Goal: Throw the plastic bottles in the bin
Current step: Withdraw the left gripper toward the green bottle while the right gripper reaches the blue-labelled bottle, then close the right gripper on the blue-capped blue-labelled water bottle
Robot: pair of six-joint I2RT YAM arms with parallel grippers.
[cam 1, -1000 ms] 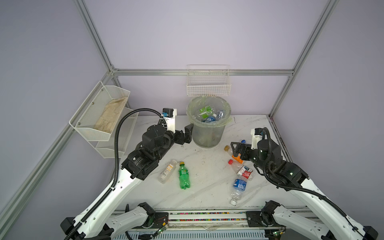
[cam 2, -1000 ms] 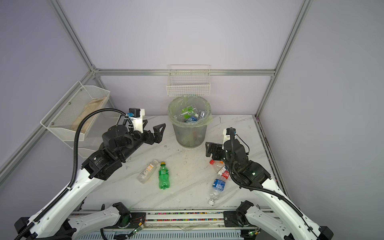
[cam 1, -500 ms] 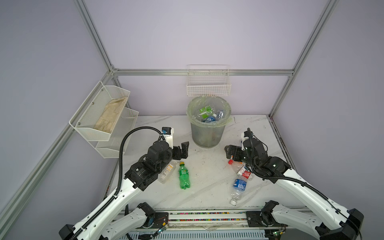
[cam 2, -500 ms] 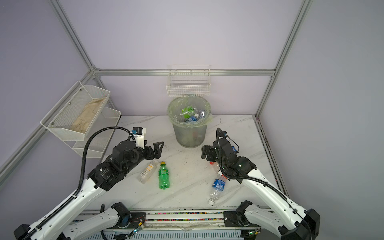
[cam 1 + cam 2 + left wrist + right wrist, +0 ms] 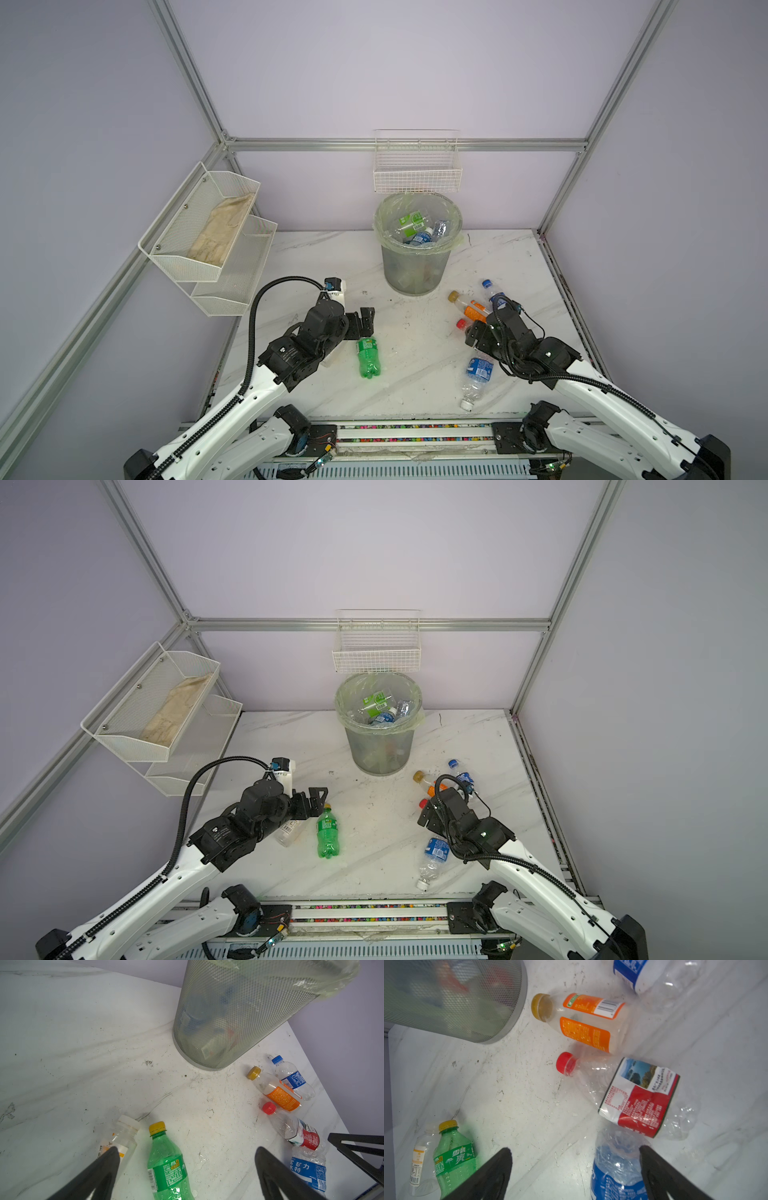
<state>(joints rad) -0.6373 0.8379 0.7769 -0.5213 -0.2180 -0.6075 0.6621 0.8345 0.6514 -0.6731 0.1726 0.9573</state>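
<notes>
The grey mesh bin (image 5: 417, 266) (image 5: 379, 746) with its pale green liner holds several bottles. A green soda bottle (image 5: 367, 358) (image 5: 166, 1165) lies beside a clear white-capped bottle (image 5: 289, 831) (image 5: 122, 1138). My left gripper (image 5: 366, 321) (image 5: 187, 1149) hangs open well above the green bottle's neck, which lies below its fingers untouched. Bottles with an orange label (image 5: 467, 306) (image 5: 587, 1022), a blue cap (image 5: 494, 293), a red label (image 5: 637, 1101) and a crushed blue label (image 5: 477, 374) (image 5: 616, 1167) lie to the right. My right gripper (image 5: 473, 332) (image 5: 574, 1148) is open above the blue one's end.
A white wire basket (image 5: 417, 174) hangs on the back wall above the bin. A white two-tier mesh shelf (image 5: 208, 237) holding a cloth juts out on the left wall. Metal frame posts (image 5: 563, 187) stand at the back corners of the marble table (image 5: 415, 353).
Both arms have come down and back from beside the bin toward the front of the table. The left now hovers over the green bottle, the right over the red and blue ones.
</notes>
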